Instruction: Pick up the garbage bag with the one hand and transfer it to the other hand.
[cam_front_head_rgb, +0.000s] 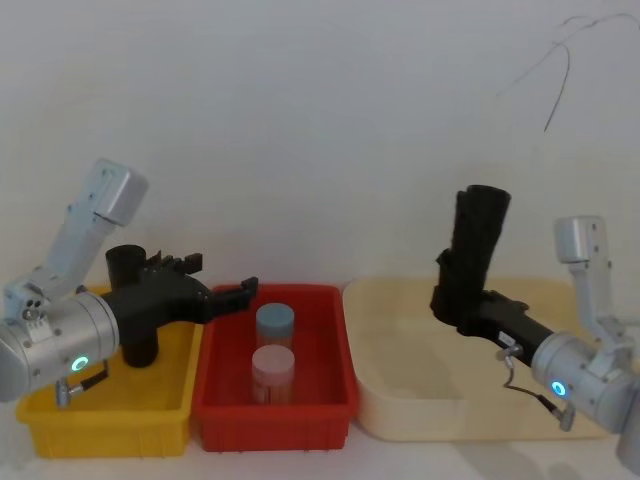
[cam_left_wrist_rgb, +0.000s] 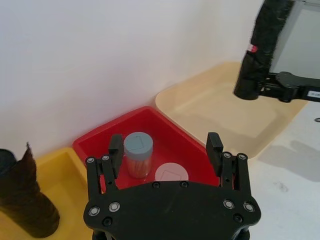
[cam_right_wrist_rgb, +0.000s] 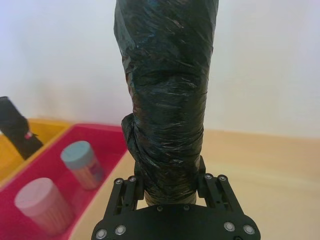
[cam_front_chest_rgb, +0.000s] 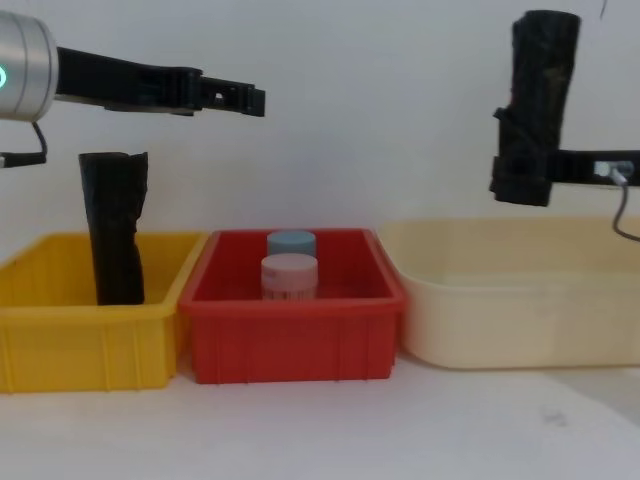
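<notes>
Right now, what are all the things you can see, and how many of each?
garbage bag: 1, black, held upright in the air above the cream tray
slimmer roll: 1, black, standing in the yellow bin
yellow bin: 1, yellow, on the left of the table
red bin: 1, red, in the middle
cream tray: 1, cream, on the right
blue-topped jar: 1, in the red bin, at the back
pink-topped jar: 1, in the red bin, at the front
table: 1, white, under the bins
left gripper: 1, black, open, raised above the yellow and red bins
right gripper: 1, black, closed around the garbage bag's lower part
</notes>
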